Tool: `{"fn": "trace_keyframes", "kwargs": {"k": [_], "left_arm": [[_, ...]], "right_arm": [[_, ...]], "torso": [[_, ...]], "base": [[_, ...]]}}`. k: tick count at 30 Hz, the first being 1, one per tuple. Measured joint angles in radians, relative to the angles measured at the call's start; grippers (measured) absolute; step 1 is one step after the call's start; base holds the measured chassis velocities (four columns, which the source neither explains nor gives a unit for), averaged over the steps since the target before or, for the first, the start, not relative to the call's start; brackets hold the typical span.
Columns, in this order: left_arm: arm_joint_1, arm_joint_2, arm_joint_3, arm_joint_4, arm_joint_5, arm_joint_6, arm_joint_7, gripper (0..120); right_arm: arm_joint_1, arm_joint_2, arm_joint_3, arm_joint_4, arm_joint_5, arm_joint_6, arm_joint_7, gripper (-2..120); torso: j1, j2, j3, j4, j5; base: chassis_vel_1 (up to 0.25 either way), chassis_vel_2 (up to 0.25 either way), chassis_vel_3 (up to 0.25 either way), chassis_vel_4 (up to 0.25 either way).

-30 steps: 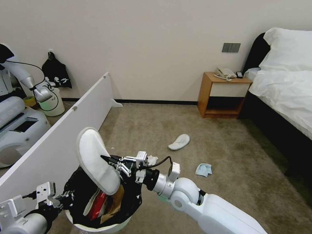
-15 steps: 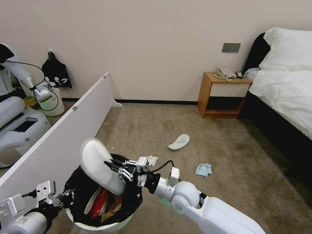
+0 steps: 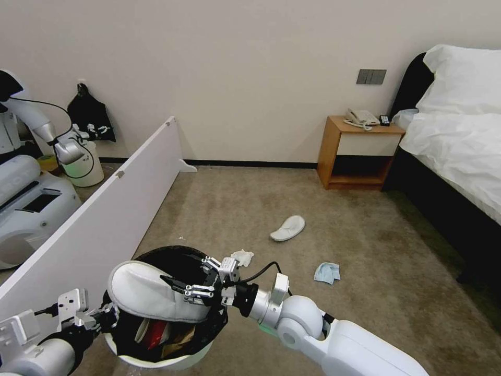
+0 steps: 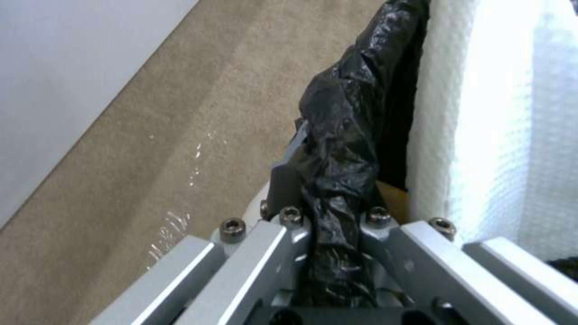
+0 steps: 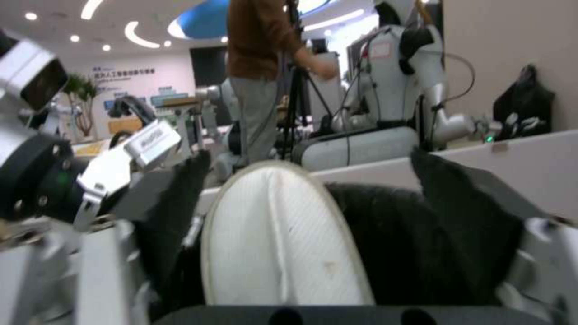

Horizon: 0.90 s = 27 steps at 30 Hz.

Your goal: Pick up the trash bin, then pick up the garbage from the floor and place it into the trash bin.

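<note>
1. The left gripper (image 3: 107,317) is clamped on the black bag (image 4: 337,149) at the left rim of the trash bin (image 3: 156,357); in the left wrist view the plastic is pinched tight between its jaws; the bin sits low at the robot's front left, beside the white panel (image 3: 99,230).
2. The right gripper (image 3: 175,286) is opening and letting go of one end of a white slipper (image 3: 151,295); the slipper lies nearly flat across the bin's mouth, sole up, spanning it from the gripper towards the left rim.
3. Inside the bin, under the slipper, sit a red packet (image 3: 156,330) and brown paper (image 3: 180,334).
4. On the carpet, well apart from the bin: a second slipper (image 3: 288,228), a blue mask (image 3: 327,272) and a white tissue (image 3: 242,257) just beyond the right wrist.
5. Doing this step well, by my reading: tip the slipper's free end down into the opening while letting go; released flat it could bridge the rim or slide off onto the floor; the left grip should hold the bin steady while the right one pushes in.
</note>
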Motion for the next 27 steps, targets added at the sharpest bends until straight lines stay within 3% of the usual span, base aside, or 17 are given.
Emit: {"fn": "trace_keyframes", "kwargs": {"k": [3,12,17,23,27], "left_arm": [[0.0,0.0,-0.003,0.001,0.0,0.0,-0.001,3],[0.0,0.0,-0.007,0.001,0.0,0.0,-0.001,3],[-0.001,-0.003,-0.007,0.002,0.0,0.0,-0.001,3],[-0.001,-0.003,-0.008,0.002,0.0,0.0,-0.002,3],[0.001,-0.003,-0.011,0.002,-0.002,0.0,-0.001,3]], "right_arm": [[-0.012,0.019,0.058,0.002,-0.004,0.016,-0.008,98],[-0.067,-0.011,0.273,0.017,-0.001,0.006,0.046,100],[-0.199,-0.053,0.447,0.051,-0.039,-0.083,0.132,100],[-0.249,-0.066,0.504,0.059,-0.062,-0.116,0.152,100],[-0.373,-0.102,0.634,0.061,-0.149,-0.175,0.184,100]], "torso": [[0.0,0.0,0.0,0.0,0.0],[0.0,0.0,0.0,-0.0002,0.0001],[0.0,0.0,0.0,-0.0002,0.0004],[0.0,0.0,0.0,-0.0002,0.0004],[0.0,0.0,0.0,-0.0002,0.0004]], "base": [[0.0,0.0,0.0,0.0],[0.0,0.0,0.0,0.0],[0.0,0.0,0.0,0.0],[0.0,0.0,0.0,0.0],[0.0,0.0,0.0,0.0]]}}
